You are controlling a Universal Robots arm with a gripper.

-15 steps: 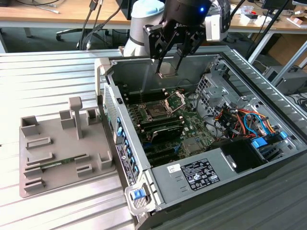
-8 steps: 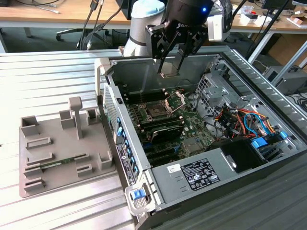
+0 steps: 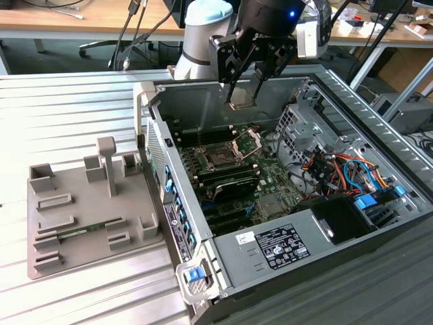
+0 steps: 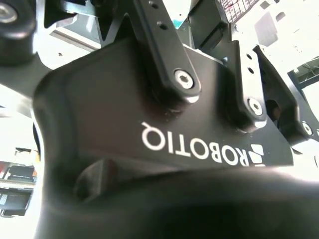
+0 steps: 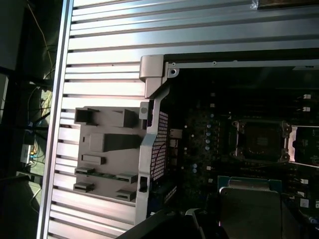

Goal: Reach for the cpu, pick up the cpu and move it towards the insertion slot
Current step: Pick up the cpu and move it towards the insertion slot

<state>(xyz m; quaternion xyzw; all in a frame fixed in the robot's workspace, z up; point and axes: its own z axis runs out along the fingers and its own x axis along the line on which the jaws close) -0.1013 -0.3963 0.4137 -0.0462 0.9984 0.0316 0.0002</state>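
One gripper (image 3: pixel 245 101), one cpu (image 3: pixel 241 104), one insertion slot (image 3: pixel 220 158), one open computer case (image 3: pixel 379 233), one grey tray (image 3: pixel 74 261) with several raised blocks, one desk (image 3: pixel 61 88)

Ribbed metal counter (image 3: pixel 81 108), pale grey, slats running across the exterior view. Grey tray (image 3: pixel 81 250) with raised plastic blocks sits flat on it, toward the exterior view's left. Just beside the tray, toward the exterior view's right, an open computer case (image 3: pixel 298 237) lies directly on the slats, board facing up.
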